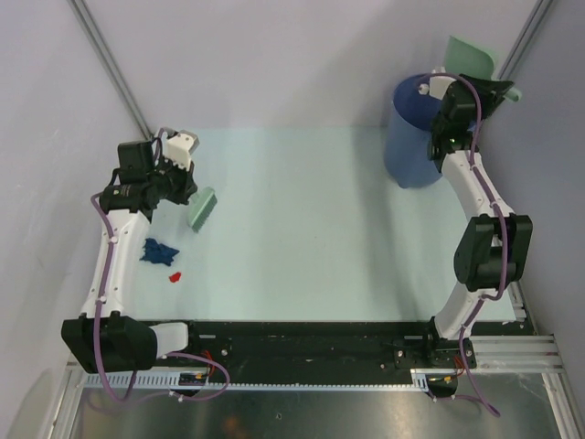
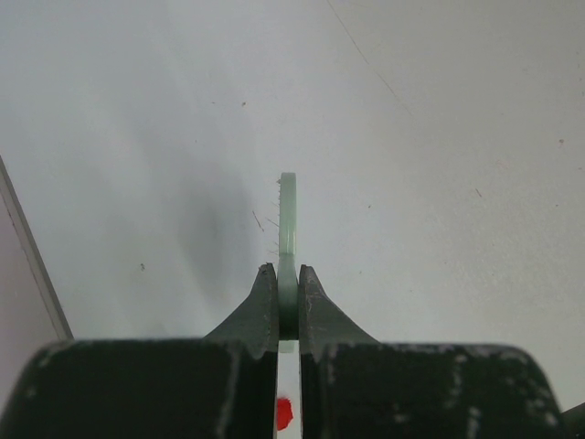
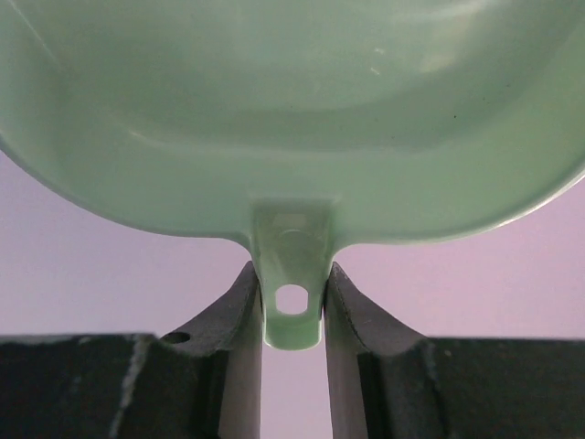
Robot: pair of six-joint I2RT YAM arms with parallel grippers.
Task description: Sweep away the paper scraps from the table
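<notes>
Here, mint table (image 1: 311, 229) amid lilac walls (image 1: 274, 55).

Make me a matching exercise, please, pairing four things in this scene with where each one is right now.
Things:
1. hand brush
2. dustpan
3. blue bucket
4. dark blue paper scrap

Places:
A. standing at the far right of the table
B. lying loose on the table's left side
C. clamped in the left gripper
D. held by its handle in the right gripper

Pairs: 1-C; 2-D; 3-A; 4-B
</notes>
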